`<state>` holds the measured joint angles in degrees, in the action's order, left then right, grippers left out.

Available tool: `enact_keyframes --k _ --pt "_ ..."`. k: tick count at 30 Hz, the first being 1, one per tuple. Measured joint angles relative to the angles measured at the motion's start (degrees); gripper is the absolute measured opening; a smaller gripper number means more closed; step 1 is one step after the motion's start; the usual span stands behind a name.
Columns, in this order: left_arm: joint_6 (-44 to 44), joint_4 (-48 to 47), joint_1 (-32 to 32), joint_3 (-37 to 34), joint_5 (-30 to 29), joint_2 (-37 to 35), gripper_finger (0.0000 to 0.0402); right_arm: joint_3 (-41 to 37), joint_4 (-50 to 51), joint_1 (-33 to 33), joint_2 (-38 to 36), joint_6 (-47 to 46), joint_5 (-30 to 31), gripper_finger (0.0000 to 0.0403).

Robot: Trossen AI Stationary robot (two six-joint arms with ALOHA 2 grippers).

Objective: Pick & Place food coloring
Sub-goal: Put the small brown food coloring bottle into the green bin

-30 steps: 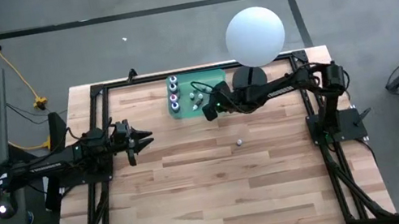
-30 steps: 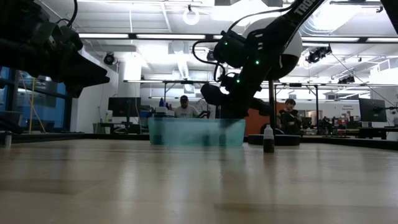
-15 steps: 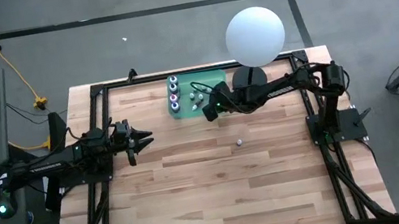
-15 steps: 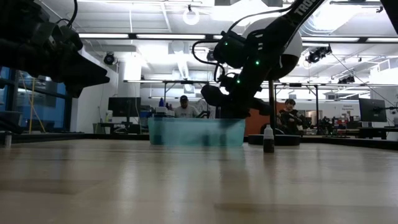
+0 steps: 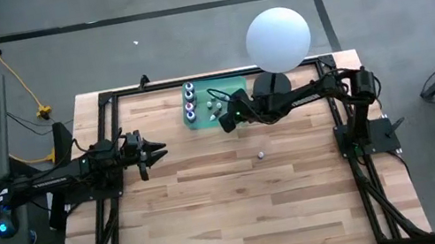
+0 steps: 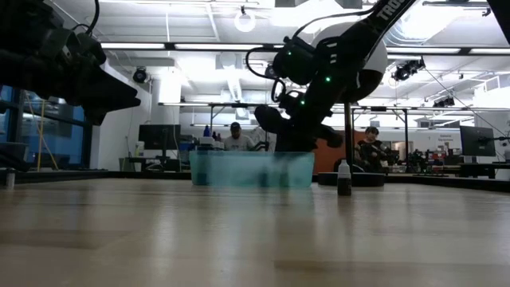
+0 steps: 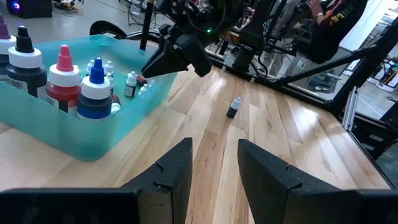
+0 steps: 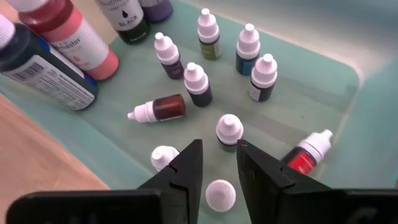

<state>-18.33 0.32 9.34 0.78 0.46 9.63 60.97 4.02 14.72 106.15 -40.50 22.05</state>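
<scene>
The food coloring, several tiny white-capped bottles (image 8: 198, 82), stands or lies in a green tray (image 5: 233, 81) at the table's far side, beside four larger bottles (image 8: 68, 34). My right gripper (image 8: 219, 149) hangs open over the tray's near right part, pointing slantwise down. One small bottle (image 8: 229, 132) stands just past its fingertips. Another white cap (image 8: 221, 194) shows below the gap, apart from the fingers. A lone small dark bottle (image 5: 260, 156) stands upright on the wood. My left gripper (image 5: 160, 150) waits open at the table's left with nothing between its fingers.
A big white sphere on a black base (image 5: 278, 38) stands just right of the tray, close behind my right arm. A black frame rail (image 5: 110, 123) runs around the table. The wide wood surface toward the near edge (image 5: 243, 216) holds only the lone bottle.
My right gripper has opened over the tray while staying in place; in the low view its fingers now stand a little farther apart. The lone bottle on the wood has not moved.
</scene>
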Motion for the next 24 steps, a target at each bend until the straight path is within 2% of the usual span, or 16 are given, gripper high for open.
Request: enact_keyframes --k 10,14,20,24 --pt "0.0 0.0 0.0 0.0 0.0 0.0 0.0127 0.0 -3.3 0.0 -4.0 4.8 2.4 0.0099" --pt "0.0 0.0 0.0 0.0 0.0 0.0 0.0127 0.0 -5.4 0.0 -6.4 8.8 0.6 0.0099" --pt "0.0 0.0 0.0 0.0 0.0 0.0 0.0127 0.0 -6.8 -2.3 -9.9 16.6 -9.0 0.0099" --pt "0.0 0.0 0.0 0.0 0.0 0.0 0.0127 0.0 -6.2 -4.9 -12.3 21.0 -18.4 0.0099"
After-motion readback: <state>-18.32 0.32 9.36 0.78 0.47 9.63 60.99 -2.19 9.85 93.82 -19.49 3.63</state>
